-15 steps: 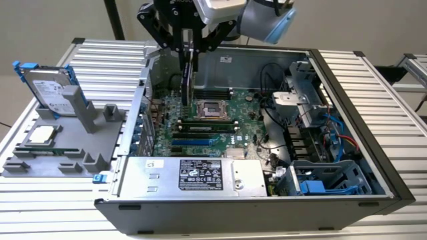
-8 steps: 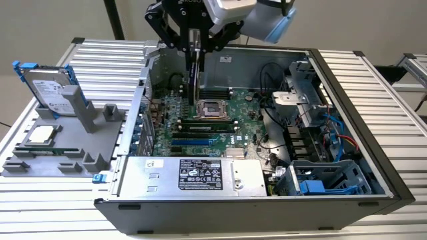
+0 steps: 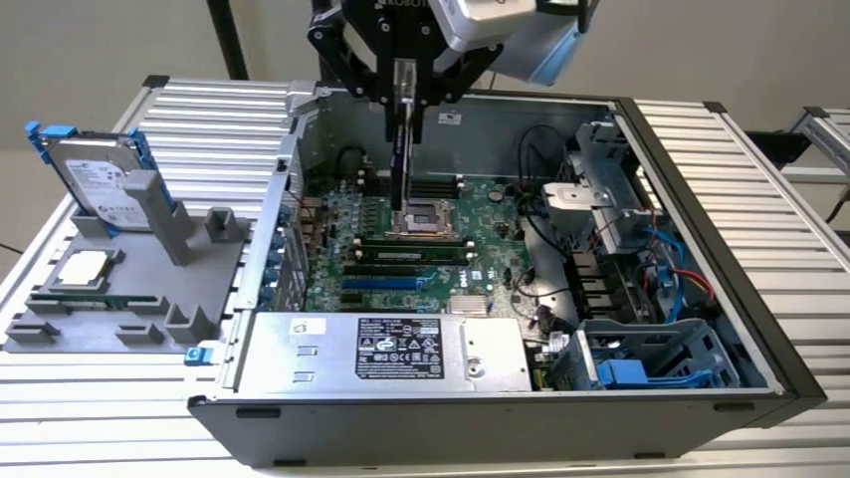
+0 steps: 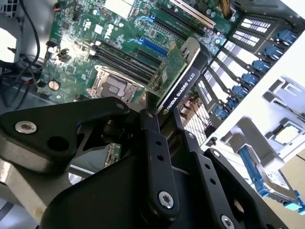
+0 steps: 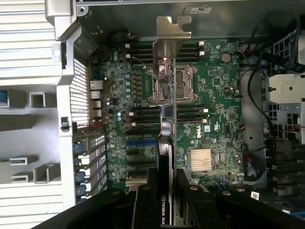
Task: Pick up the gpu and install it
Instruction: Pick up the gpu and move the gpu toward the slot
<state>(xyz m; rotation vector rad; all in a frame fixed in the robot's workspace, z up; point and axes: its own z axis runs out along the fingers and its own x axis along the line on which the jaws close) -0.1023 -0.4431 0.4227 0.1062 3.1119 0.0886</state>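
The tool [image 3: 402, 100] is closed on the gpu [image 3: 398, 159]. Its two black fingers [image 4: 153, 143] clamp the card's flat faces near the middle. In both wrist views the card runs out from between the fingers, away from the tool. The silver bracket [image 5: 171, 31] sits at one end. In the second wrist view the gpu [image 4: 178, 76] shows a black labelled shroud on one face and green circuit board on the other.

In the exterior view the card hangs vertically, edge-on, inside the opening of the computer case [image 3: 691, 199]. Its lower end is over the motherboard [image 3: 505, 234], in line with the CPU socket [image 3: 428, 217]. The lower end does not touch the board. The blue expansion slots [image 3: 385, 284] lie nearer the power supply [image 3: 398, 349], with no card in them.

The case lies on its side, open face up, on the slatted metal desk [image 3: 743, 139]. A grey holder [image 3: 133, 324] stands just beside the case at the exterior view's left. A hard drive [image 3: 104, 179] with blue rails leans upright in the holder. A small square CPU chip [image 3: 83, 267] lies flat in it.
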